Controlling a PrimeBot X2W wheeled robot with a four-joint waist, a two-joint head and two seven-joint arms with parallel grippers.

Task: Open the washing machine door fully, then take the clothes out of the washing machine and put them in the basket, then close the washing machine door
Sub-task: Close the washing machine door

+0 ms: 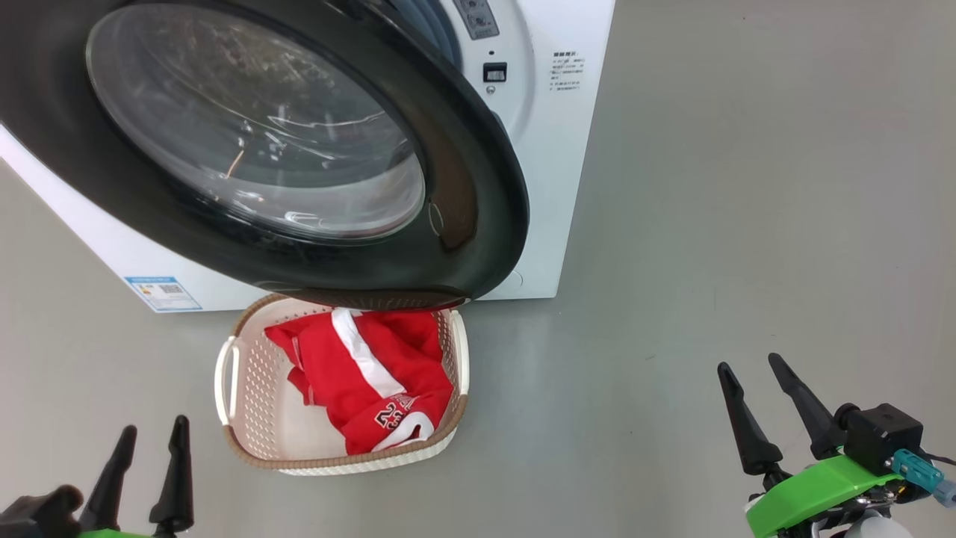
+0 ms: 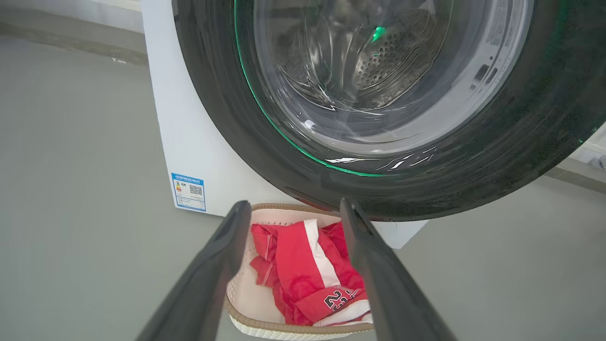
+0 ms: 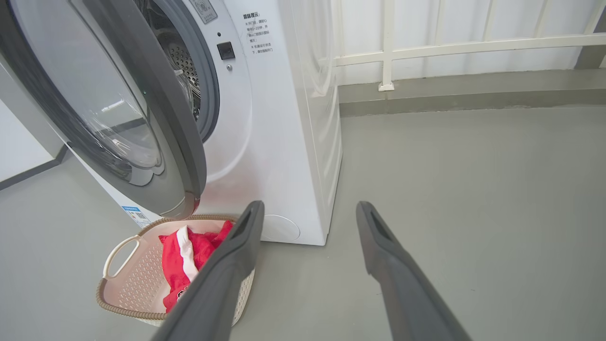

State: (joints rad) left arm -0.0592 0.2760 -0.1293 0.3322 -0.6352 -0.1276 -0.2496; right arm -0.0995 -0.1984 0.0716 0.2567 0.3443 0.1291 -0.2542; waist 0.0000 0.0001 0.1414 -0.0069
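Observation:
The washing machine door (image 1: pixel 478 194), black-rimmed with a clear porthole, stands partly open over the basket (image 1: pixel 228 373); in the right wrist view the door (image 3: pixel 156 94) hangs ajar from the white washing machine (image 3: pixel 284 142). The red clothes (image 1: pixel 373 373) with white trim and number 23 lie inside the cream basket on the floor, also seen as clothes (image 2: pixel 303 270) in the left wrist view. My left gripper (image 1: pixel 153 441) is open at the lower left, nothing between its fingers. My right gripper (image 1: pixel 750 373) is open at the lower right, well clear of the basket.
Grey floor (image 1: pixel 709 261) spreads to the right of the machine. A white railing and low kerb (image 3: pixel 450 71) run behind it. A blue label (image 1: pixel 163 293) marks the machine's lower front corner.

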